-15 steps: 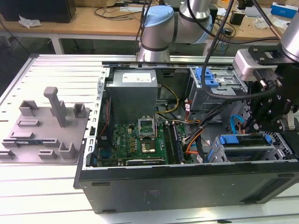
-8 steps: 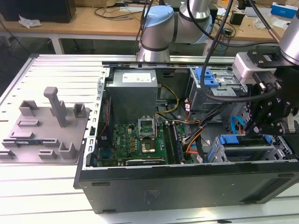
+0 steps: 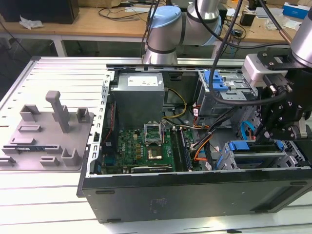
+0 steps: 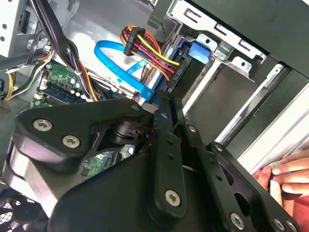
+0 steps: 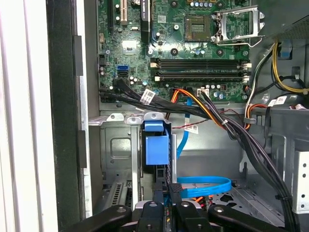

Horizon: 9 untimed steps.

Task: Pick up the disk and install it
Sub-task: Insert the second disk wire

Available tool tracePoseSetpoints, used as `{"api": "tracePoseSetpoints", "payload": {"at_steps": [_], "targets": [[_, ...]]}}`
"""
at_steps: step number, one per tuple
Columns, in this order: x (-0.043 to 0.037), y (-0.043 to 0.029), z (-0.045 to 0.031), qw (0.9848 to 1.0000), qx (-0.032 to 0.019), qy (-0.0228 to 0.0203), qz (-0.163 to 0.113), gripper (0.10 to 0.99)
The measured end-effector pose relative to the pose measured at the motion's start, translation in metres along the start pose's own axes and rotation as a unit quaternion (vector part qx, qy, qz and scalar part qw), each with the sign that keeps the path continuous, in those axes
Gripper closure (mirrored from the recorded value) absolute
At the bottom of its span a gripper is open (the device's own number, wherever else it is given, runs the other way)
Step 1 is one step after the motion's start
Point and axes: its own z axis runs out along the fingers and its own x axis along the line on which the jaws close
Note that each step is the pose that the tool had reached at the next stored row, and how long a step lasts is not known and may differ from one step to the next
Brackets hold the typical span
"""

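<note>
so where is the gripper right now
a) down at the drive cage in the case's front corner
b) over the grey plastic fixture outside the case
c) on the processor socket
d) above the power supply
a, in the exterior view the gripper hangs just over the drive cage at the exterior view's right, by the blue-framed disk that stands on edge in it in the first wrist view.

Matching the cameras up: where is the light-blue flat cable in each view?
Exterior view: blue cable just beyond the drive cage.
Second wrist view: blue cable beside the coloured power wires.
First wrist view: blue cable looped beside the drive cage.
Shared landmark: green motherboard.
</note>
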Motion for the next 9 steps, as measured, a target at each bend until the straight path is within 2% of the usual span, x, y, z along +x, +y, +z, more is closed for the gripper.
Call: {"api": "tracePoseSetpoints", "payload": {"at_steps": [9], "targets": [[-0.0006, -0.0005, 0.001, 1.0, 0.0, 0.0003, 0.0, 0.925]]}}
